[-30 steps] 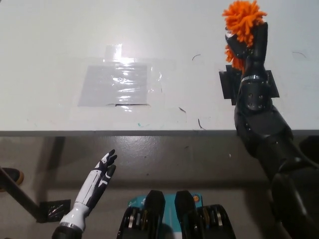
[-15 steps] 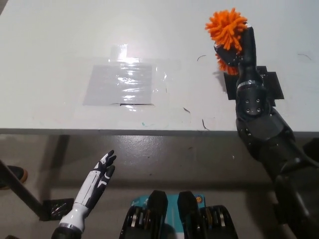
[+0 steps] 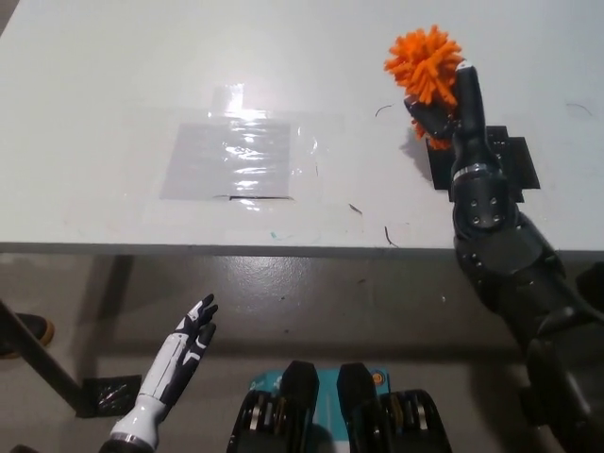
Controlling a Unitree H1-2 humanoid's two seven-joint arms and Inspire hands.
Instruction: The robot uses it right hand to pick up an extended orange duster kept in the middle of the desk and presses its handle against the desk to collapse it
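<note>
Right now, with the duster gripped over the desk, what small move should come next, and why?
Probably press straight down. The right robot hand holds the orange duster with its fluffy head up, over the black patch on the desk, so the hidden handle likely points at the desk. The left robot hand rests below the desk's edge.

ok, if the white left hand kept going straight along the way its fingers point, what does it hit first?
Probably the front edge or underside of the desk. The left hand hangs open below the desk, fingers aimed up and slightly right in the picture. Depth is unclear, so it might pass underneath.

Duster [image 3: 426, 58] above desk [image 3: 113, 85] at right, tape patch [image 3: 236, 159] left of it.
</note>
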